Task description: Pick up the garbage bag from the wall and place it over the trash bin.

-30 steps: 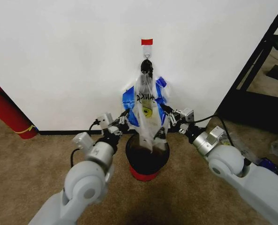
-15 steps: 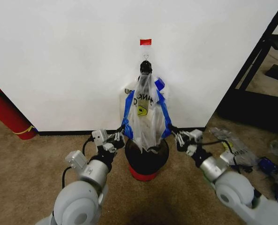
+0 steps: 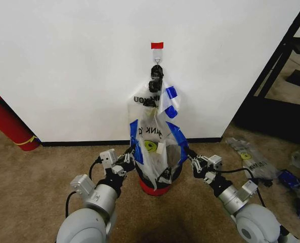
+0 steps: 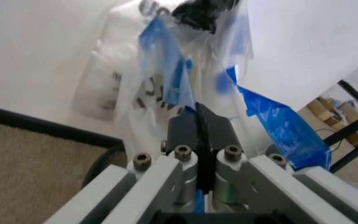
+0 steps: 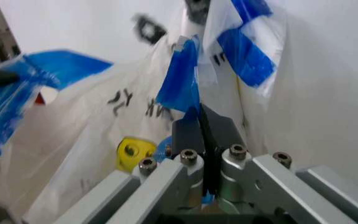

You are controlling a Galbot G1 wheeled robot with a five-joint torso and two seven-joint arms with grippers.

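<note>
I see left gripper and right gripper each clamped on garbage bag rim, bag mouth spread over trash bin at wall base.

Left gripper, right gripper: fingers closed, arms forward.

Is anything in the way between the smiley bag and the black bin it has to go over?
Nothing visible is. The garbage bag hangs right above the trash bin, its bottom already at the rim. The left gripper and right gripper pinch its blue edges on either side.
</note>
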